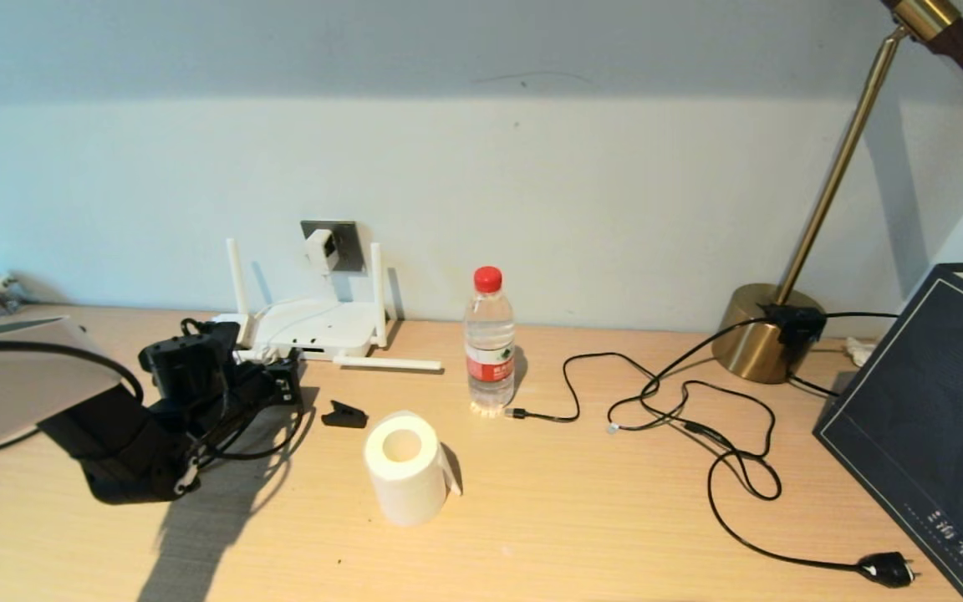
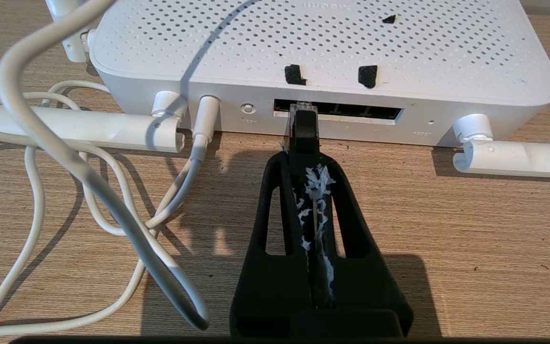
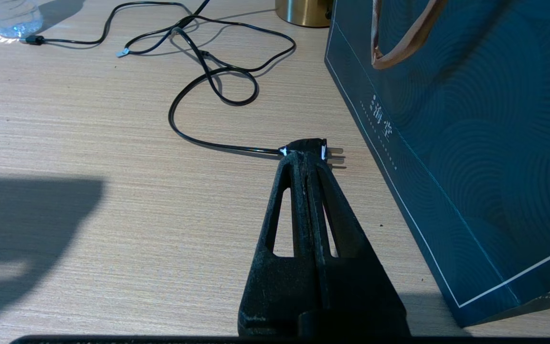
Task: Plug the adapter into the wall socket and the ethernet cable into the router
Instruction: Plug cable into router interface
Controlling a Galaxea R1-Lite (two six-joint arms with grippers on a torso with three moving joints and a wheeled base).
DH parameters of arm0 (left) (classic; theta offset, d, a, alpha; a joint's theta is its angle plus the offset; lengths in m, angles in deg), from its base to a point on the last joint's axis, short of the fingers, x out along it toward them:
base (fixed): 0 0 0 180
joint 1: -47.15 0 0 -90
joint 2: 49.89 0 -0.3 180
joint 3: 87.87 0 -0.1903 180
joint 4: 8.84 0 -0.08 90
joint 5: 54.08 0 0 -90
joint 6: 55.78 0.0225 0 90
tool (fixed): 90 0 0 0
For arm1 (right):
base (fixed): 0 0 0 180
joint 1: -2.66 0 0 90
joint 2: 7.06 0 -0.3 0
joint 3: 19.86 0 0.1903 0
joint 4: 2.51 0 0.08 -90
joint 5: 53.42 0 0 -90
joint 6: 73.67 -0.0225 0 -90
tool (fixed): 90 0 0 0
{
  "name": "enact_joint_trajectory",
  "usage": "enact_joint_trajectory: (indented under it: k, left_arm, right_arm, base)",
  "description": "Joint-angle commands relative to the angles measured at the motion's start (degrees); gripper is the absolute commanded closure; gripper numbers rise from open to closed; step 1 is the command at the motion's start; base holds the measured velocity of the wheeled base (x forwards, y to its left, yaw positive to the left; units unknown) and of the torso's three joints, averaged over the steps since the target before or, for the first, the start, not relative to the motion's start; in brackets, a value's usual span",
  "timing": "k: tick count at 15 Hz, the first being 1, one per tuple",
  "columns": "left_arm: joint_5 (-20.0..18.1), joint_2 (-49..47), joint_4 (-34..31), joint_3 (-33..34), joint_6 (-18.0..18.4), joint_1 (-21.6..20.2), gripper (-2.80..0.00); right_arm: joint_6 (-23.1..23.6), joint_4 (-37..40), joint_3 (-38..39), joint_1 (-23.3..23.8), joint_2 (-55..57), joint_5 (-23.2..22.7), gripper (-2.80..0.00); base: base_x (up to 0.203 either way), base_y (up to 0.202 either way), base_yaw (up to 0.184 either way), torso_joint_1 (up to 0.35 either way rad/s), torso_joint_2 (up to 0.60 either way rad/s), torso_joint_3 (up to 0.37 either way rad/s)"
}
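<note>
You had the left gripper [image 2: 303, 143] low on the desk at the router [image 2: 322, 52], its fingers pinched together on the ethernet cable [image 2: 304, 128] just behind the clear clip connector. The connector's long axis ran straight at the dark port strip, its tip at or just inside the leftmost port; seating could not be confirmed. Judged light, with a stiff plug on a springy cable, so the hold belonged on the boot, not the fragile clip. The router looked light enough to slide under a push. The adapter [image 1: 320, 248] sat in the wall socket [image 1: 346, 242]. Your right gripper [image 3: 309, 160] hung idle above a black plug [image 3: 311, 145], fingers pressed together.
</note>
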Motion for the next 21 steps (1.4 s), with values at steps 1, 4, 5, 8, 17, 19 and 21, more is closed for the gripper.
enact_joint_trajectory:
  k: [1, 4, 5, 8, 17, 19, 21]
  left_arm:
    - [0.0, -0.1, 0.4, 0.0, 0.0, 0.0, 0.0]
    - [-0.1, -0.1, 0.4, 0.0, 0.0, -0.1, 0.0]
    - [-0.1, -0.1, 0.4, 0.0, 0.0, 0.0, 0.0]
    - [-0.1, -0.1, 0.3, -0.4, 0.0, 0.0, 0.0]
    - [-0.1, -0.1, -0.9, -1.5, 0.0, -0.1, 0.0]
    - [-0.1, -0.1, -0.9, -1.5, 0.0, -0.1, 0.0]
    - [-0.1, -0.1, -0.9, -1.5, 0.0, -0.1, 0.0]
  right_arm:
    - [0.0, 0.0, 0.0, 0.0, 0.1, 0.0, 0.0]
    - [0.0, 0.0, 0.0, 0.0, 0.1, 0.0, 0.0]
    - [0.0, 0.0, 0.0, 0.0, 0.1, 0.0, 0.0]
    - [0.0, 0.0, 0.0, 0.0, 0.1, 0.0, 0.0]
    - [0.0, 0.0, 0.0, 0.0, 0.1, 0.0, 0.0]
    - [0.0, 0.0, 0.0, 0.0, 0.1, 0.0, 0.0]
    - [0.0, 0.0, 0.0, 0.0, 0.1, 0.0, 0.0]
  base:
    - [0.0, 0.0, 0.0, 0.0, 0.0, 0.0]
    - [0.0, 0.0, 0.0, 0.0, 0.0, 0.0]
    - [0.0, 0.0, 0.0, 0.0, 0.0, 0.0]
    - [0.0, 0.0, 0.0, 0.0, 0.0, 0.0]
    - [0.0, 0.0, 0.0, 0.0, 0.0, 0.0]
    - [0.0, 0.0, 0.0, 0.0, 0.0, 0.0]
    - [0.0, 0.0, 0.0, 0.0, 0.0, 0.0]
